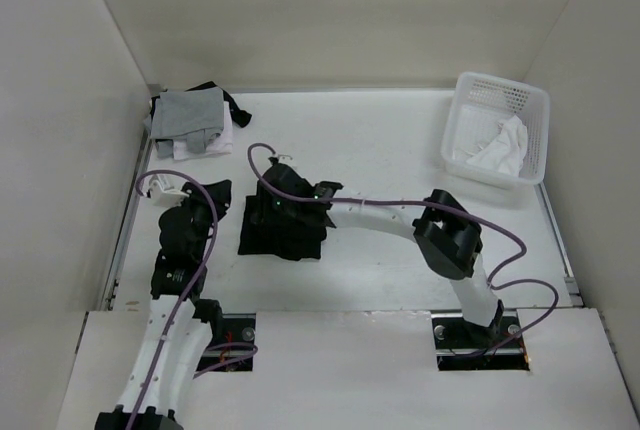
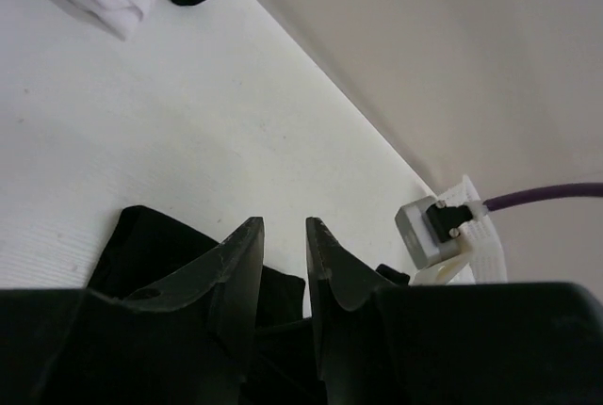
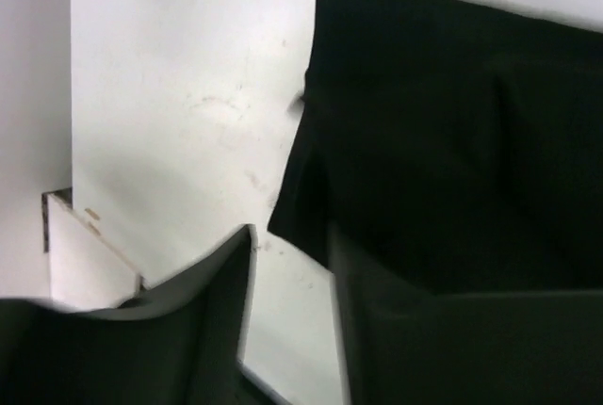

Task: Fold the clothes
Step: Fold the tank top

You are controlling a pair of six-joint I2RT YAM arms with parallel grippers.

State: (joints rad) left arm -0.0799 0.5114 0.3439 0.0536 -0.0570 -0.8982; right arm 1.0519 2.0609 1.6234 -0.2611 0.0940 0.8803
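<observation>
A black cloth lies folded into a small rectangle at the table's middle left. My right gripper reaches over its far edge. In the right wrist view that gripper is open, with bare table between its fingers and the black cloth beside its right finger. My left gripper hovers at the cloth's left edge. Its fingers stand a narrow gap apart over the black cloth, with nothing between them. More clothes, grey, white and black, sit in a pile at the back left.
A white lattice basket stands at the back right with a white garment inside. The right wrist's camera block and its purple cable are close to my left gripper. Walls close in the table on three sides.
</observation>
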